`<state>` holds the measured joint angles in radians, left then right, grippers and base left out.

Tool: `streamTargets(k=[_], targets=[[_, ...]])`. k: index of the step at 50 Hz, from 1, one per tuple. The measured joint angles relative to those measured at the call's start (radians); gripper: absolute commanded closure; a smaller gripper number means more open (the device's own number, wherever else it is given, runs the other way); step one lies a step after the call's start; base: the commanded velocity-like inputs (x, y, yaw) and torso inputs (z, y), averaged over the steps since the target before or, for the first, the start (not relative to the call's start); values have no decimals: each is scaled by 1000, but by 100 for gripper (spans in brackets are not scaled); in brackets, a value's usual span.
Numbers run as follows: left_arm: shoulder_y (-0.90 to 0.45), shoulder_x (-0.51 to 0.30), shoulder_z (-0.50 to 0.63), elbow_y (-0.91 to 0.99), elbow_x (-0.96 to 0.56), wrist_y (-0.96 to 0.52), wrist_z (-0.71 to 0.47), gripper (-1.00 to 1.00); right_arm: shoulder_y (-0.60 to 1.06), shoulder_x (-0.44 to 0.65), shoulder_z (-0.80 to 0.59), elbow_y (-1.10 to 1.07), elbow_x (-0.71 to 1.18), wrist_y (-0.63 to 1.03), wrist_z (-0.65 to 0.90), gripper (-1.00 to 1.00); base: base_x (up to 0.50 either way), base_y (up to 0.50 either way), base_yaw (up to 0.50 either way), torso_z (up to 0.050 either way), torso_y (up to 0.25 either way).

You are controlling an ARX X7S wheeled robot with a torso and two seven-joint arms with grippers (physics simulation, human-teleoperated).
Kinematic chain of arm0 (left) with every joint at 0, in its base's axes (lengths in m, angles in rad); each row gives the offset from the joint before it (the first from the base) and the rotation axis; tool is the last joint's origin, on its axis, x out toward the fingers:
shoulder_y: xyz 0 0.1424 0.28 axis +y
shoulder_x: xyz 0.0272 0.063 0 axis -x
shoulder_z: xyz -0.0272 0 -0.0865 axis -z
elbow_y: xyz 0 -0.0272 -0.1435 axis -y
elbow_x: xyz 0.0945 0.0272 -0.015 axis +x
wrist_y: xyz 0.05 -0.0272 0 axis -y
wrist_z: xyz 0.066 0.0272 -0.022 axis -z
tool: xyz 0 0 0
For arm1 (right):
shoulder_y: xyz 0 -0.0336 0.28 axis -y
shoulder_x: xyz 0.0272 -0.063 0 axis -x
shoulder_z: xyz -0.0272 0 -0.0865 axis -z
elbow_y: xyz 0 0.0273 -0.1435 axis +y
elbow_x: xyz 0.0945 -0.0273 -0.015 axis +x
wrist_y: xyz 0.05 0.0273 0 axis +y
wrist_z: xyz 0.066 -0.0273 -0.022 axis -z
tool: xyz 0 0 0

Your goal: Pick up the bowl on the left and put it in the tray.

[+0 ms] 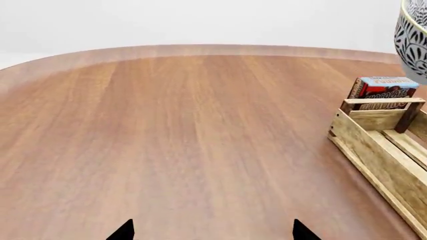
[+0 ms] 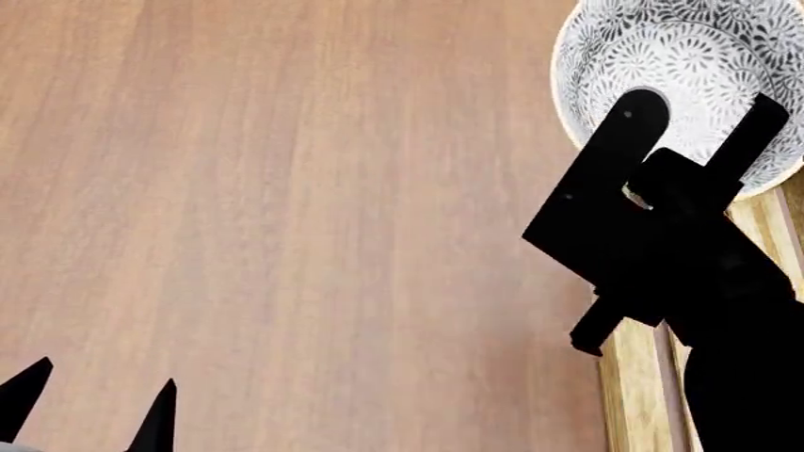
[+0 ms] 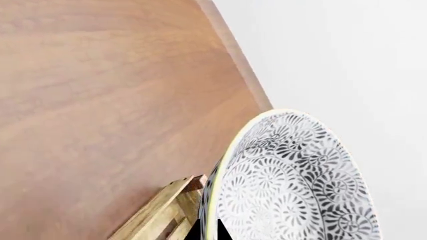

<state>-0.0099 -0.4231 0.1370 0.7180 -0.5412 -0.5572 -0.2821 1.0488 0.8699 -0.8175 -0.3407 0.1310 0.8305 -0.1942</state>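
Now, bowl (image 2: 698, 71): clamped at its rim by the right claw (image 2: 691, 141), one black finger inside the patterned well and one outside the wall; raised off the table, its mouth open towards the head camera, and in the right wrist view turned partly sideways.
Bowl shape: round, so no long axis; grey-blue leaf and flower pattern inside and out, pale rim.
Bowl position: above the far end of the tray (image 1: 380, 145), with the crate's light slats showing just below the claw in the head view.
Tray: long slatted wooden crate with low sides and a raised end rail; its long axis runs beneath the right claw, across the table towards a chocolate pudding box (image 1: 382, 91).
Pudding box: stands upright just beyond the tray's far end rail, seen from the left wrist.
Left claw (image 2: 90, 410): fingers spread apart, holding nothing, low over bare wood, well apart from the bowl and tray.
Table (image 1: 173, 150): warm brown wood grain, rounded edge with a paler band.
Room: plain white backdrop beyond the table's edge.
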Motion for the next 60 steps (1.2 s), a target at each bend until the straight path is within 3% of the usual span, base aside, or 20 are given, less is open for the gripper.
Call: streamTargets(k=[17,60], targets=[[-1,-4,9,0,-1,-1,-6,-100,-117,40,77,85,56,-55,69,100,0,0,0,0,0],[-1,-18,11,3,-16,2,-21,-100,-186,-143,49,567,36,-306,116,100,0,0,0,0,1]])
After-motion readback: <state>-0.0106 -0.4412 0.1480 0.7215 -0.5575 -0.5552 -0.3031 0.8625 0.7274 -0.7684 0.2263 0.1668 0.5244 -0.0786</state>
